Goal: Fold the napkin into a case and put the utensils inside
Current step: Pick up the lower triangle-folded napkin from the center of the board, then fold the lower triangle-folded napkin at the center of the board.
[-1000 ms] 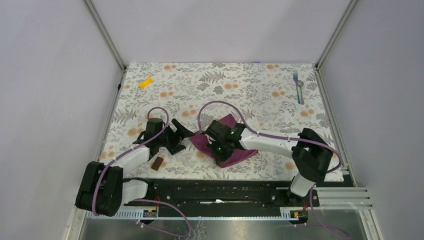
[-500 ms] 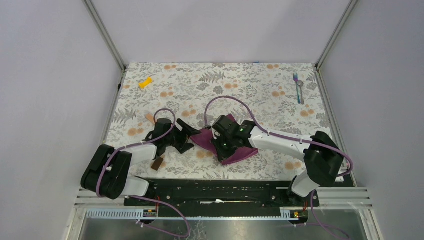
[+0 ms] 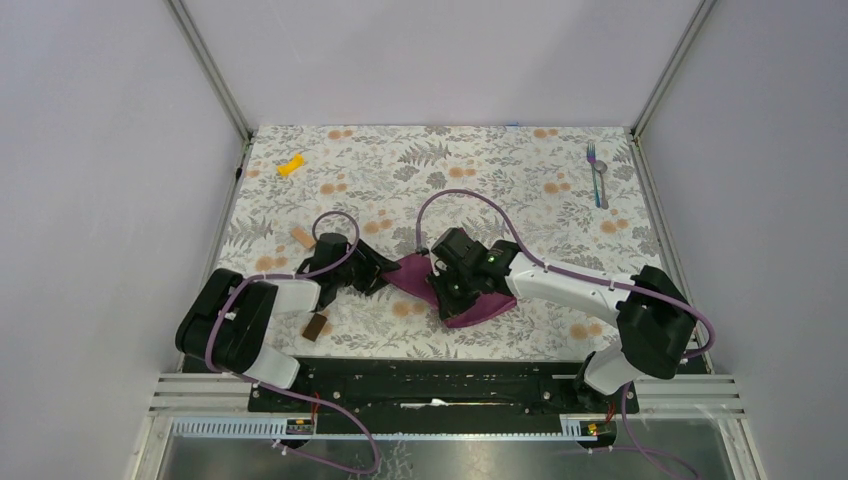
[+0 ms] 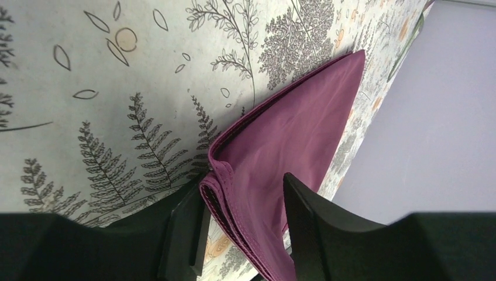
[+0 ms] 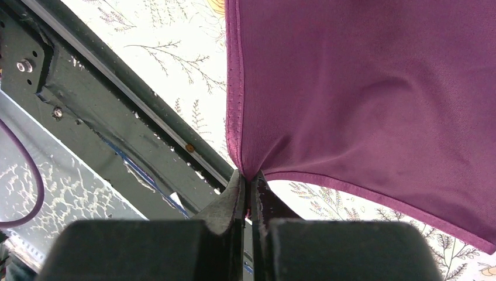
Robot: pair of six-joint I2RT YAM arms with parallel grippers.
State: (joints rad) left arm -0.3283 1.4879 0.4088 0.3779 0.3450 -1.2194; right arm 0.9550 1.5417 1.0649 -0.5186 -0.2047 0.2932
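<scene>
Napkin [image 4: 281, 140] lies part-folded on the table's [image 3: 450, 180] near half, folding step underway: right hand [image 5: 248, 193] pinches a corner, left hand [image 4: 243, 193] spread astride the folded edge, which next probably needs clamping and folding over.

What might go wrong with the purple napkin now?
The left fingers straddle the napkin's stacked folded edge but do not pinch it yet, so they might catch only some layers. The right fingers pinch just one corner, so a pull may slide the cloth out or undo the fold.
</scene>
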